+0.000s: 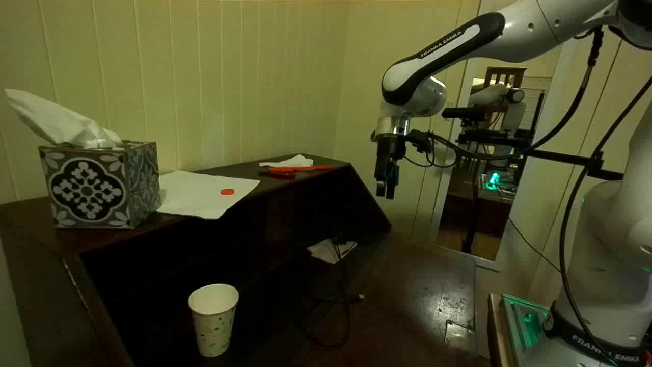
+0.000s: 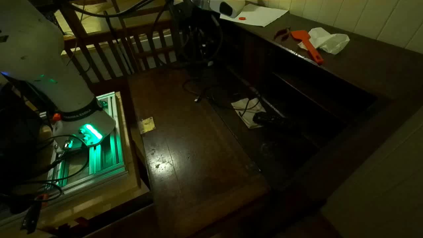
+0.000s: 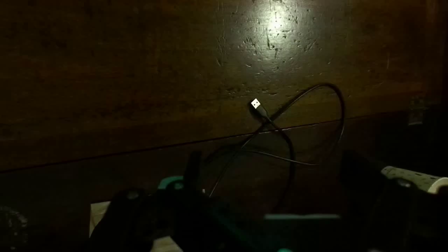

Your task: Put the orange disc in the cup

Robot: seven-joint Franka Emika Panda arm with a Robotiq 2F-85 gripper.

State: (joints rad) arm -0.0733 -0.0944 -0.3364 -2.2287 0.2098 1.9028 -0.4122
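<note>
The step in hand looks to be the first one, the reach for the disc (image 1: 227, 191), which lies flat on a white paper (image 1: 196, 196) on the ledge (image 2: 373, 62) of the desk (image 2: 205, 158). The cup (image 1: 214, 323) stands upright lower down, with nothing orange to be seen in its mouth. The gripper (image 1: 385, 194) hangs well apart from both, its fingers (image 3: 193, 168) spread wide and empty (the wrist view is murky, but the gap is plain).

The next move, I judge, calls for a swing across to the paper and a slow, low descent, the fingers straddling the disc; a piece that thin could slip, or drag the paper with it. Then it must travel to the cup and be let go above the rim.

Counted: one disc, one cup, one gripper, one tissue box (image 1: 89, 186), one red tool (image 2: 307, 44), one loose tissue (image 2: 333, 41) (besides the tuft (image 1: 66, 122) rising from the box), two papers (the second paper (image 2: 247, 118) lies low in the desk) and one plug (image 3: 257, 105).
</note>
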